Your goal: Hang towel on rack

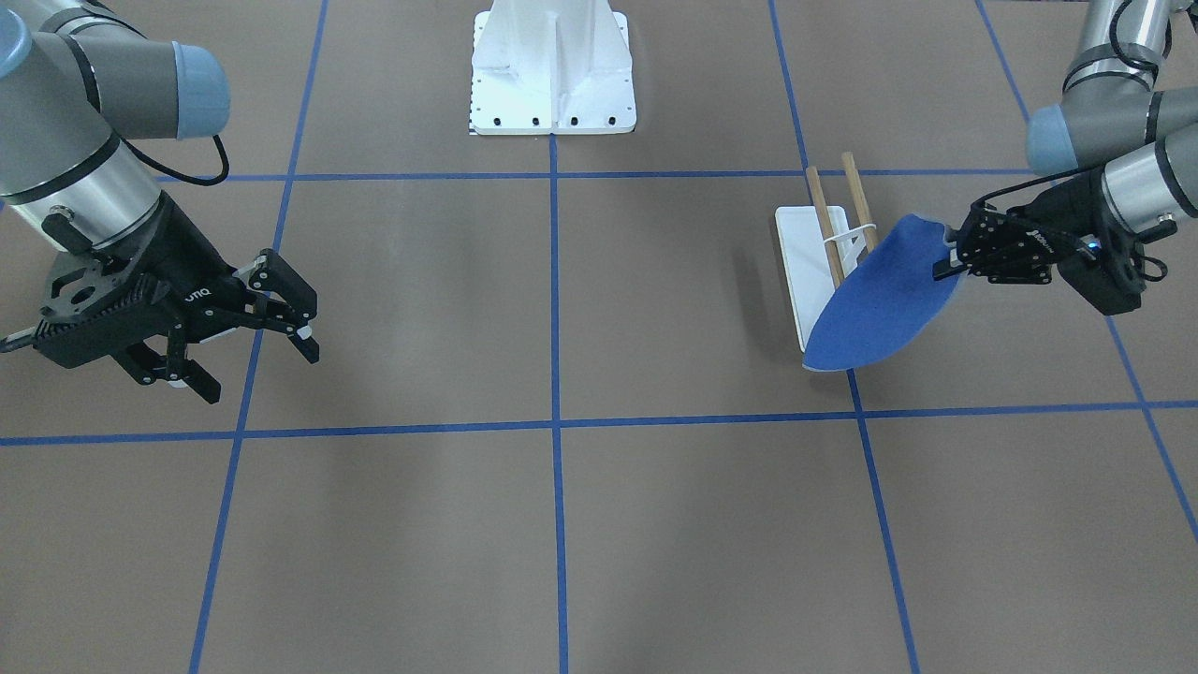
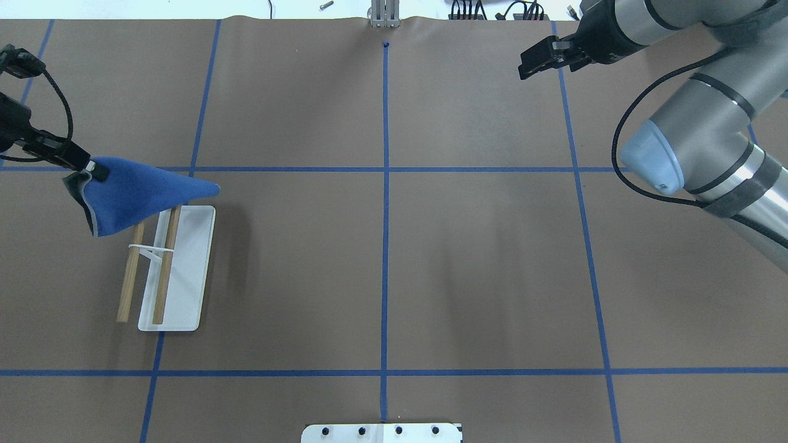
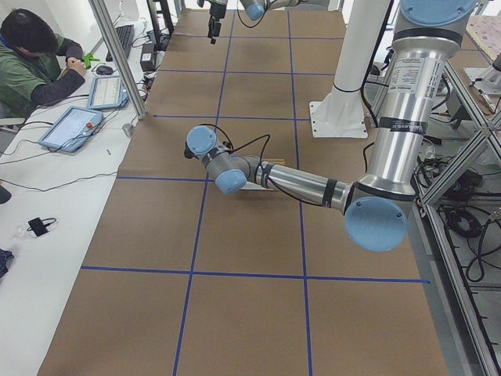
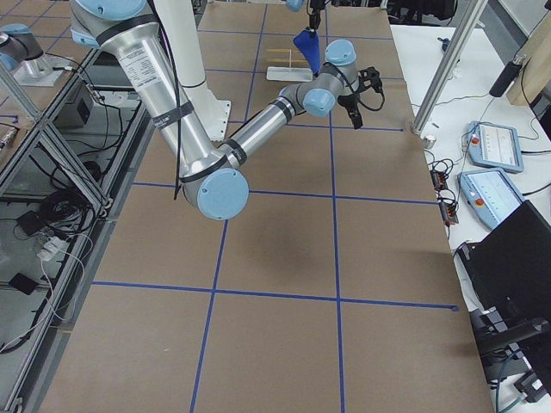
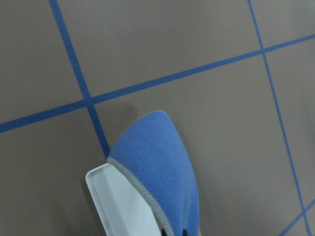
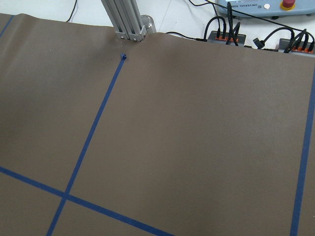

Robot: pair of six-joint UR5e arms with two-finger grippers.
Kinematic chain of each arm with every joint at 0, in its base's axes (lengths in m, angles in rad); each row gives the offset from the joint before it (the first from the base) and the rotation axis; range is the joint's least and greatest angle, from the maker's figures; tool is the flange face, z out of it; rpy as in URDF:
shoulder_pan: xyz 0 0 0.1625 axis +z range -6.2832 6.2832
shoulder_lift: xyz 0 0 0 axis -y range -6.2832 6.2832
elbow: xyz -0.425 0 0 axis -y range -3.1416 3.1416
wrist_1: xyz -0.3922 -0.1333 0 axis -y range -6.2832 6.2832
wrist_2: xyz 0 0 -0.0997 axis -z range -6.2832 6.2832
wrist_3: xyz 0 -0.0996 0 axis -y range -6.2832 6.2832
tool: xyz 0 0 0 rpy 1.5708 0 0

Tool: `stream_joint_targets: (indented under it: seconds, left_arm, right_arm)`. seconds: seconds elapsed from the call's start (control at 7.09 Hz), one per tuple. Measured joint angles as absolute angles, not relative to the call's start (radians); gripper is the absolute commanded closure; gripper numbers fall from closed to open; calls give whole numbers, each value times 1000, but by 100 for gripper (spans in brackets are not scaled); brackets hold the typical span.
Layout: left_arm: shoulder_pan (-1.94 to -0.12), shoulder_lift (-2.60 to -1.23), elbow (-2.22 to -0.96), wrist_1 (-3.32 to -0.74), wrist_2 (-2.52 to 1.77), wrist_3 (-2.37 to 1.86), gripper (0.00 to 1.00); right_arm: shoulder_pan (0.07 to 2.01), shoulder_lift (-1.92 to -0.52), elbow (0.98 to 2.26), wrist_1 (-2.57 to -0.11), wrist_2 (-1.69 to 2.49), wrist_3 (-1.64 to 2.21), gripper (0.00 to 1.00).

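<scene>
The blue towel [image 1: 884, 300] hangs pinched by one corner in my left gripper [image 1: 947, 257], which is shut on it. The towel droops over the end of the rack [image 1: 798, 267] that points away from the robot base. The rack has a white base and two brown dowel bars [image 2: 130, 277]. In the overhead view the towel [image 2: 138, 194] covers the far tips of both bars; I cannot tell whether it touches them. The left wrist view shows the towel's tip [image 5: 160, 164] over the base corner [image 5: 120, 206]. My right gripper [image 1: 257, 370] is open and empty, far from the rack.
The white bolted robot pedestal [image 1: 552, 80] stands at the table's middle on the robot's side. Blue tape lines [image 2: 385, 246] grid the brown table. An operator [image 3: 35, 59] sits at a side bench with tablets.
</scene>
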State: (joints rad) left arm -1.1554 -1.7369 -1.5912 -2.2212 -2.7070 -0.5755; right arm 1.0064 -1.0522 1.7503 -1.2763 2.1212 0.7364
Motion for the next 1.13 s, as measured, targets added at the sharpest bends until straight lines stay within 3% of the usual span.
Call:
stream_joint_targets:
  seconds: [0.14,0.85,1.13]
  left_arm:
    - [-1154,-1734,-1585,-2222,-2702,-572,2]
    - [-1166,-1733,-1582,-2221,-2678,-576,2]
    - [-1196,-1731,-1577,-2203,-2615,-573,2]
  right_arm:
    - [1006,-1052,1750,-1276,2120,736,0]
    - [1018,-1054,1747,-1296,2124,735,0]
    - [1067,-1057,1736,-1433,2133,605,0]
